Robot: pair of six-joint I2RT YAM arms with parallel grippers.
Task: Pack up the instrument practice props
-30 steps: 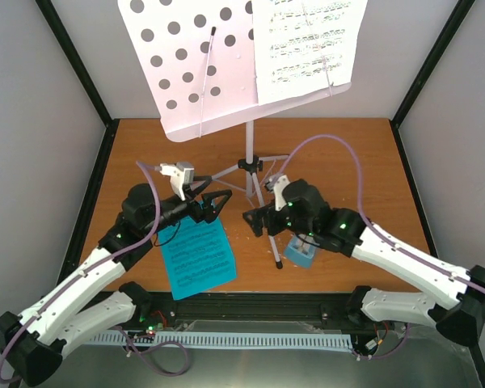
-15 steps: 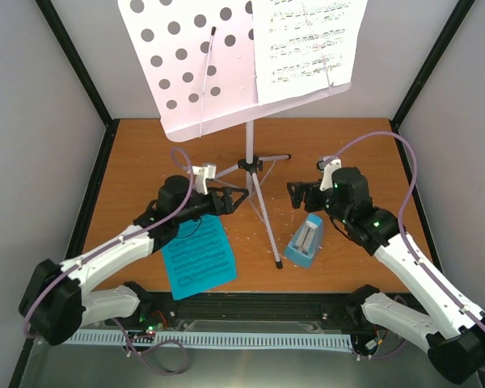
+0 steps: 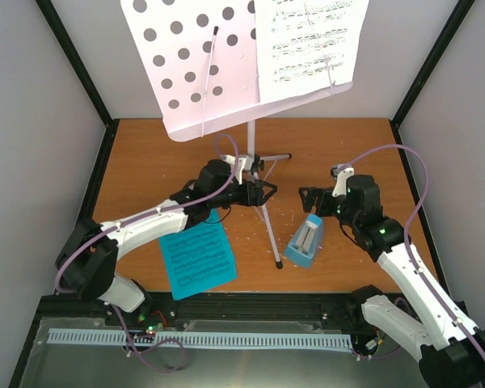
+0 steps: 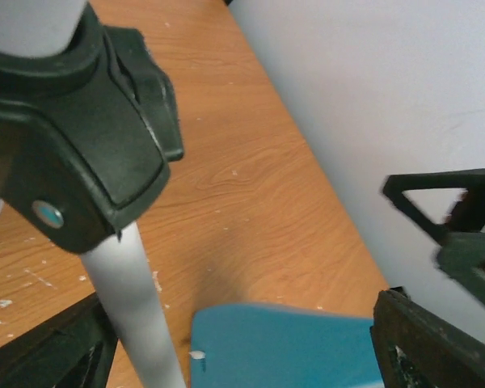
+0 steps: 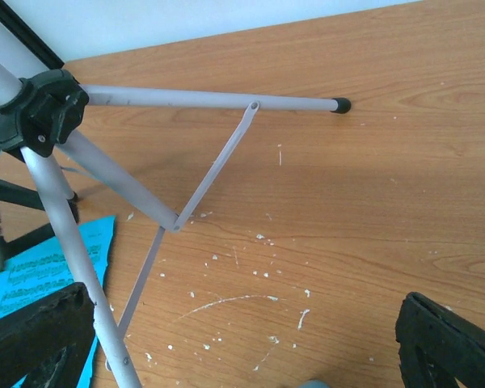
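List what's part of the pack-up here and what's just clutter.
Job: music stand; white sheet on it; blue sheet on the table; metronome.
Not the job: white flecks on the wood; purple arm cables, rig only.

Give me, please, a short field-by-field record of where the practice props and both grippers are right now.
music stand: upright, rear centre of the table
white music sheet: on the stand's right half
blue music sheet: flat on the table, front left
metronome: on the table, right of the tripod
left gripper: open, a tripod leg between its jaws
right gripper: open, empty, near the metronome
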